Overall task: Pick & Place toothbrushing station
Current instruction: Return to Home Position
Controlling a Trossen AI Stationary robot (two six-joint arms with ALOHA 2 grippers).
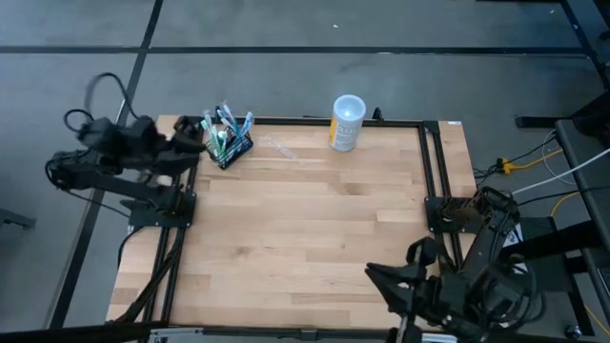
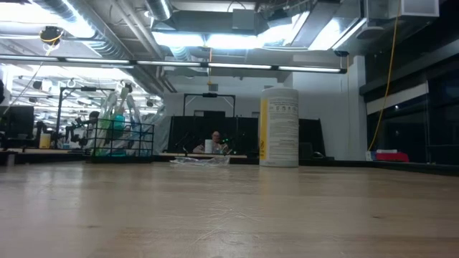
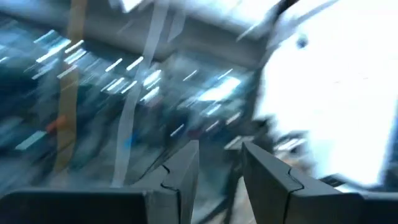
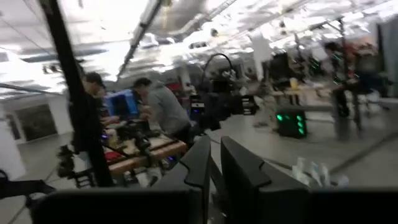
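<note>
Standing at the far left corner of the wooden table (image 1: 305, 224), the toothbrushing station (image 1: 233, 150) is a small black wire basket, set askew to the table's edge. Several toothbrushes (image 1: 225, 122) rise upright from it, in white, green and blue. In the low view it shows as a dark open frame at the far left.

The left gripper (image 3: 221, 147) sits just left of the station, at the table's far left edge. The high view does not settle whether the two touch. Its fingers (image 3: 268, 174) stand a narrow gap apart, with nothing between them.

The right gripper (image 4: 215, 140) is raised high over the near right corner, well apart from the station. Its fingers are drawn nearly together, with only a sliver between them, and hold nothing.

A white-and-yellow cup (image 1: 347, 122) stands upright at the far edge, right of the station and apart from it. A clear wrapper (image 1: 283, 150) lies flat between the station and the cup.

Beyond the table, the right wrist view shows a person (image 4: 165, 109) in grey bent over a workbench.
</note>
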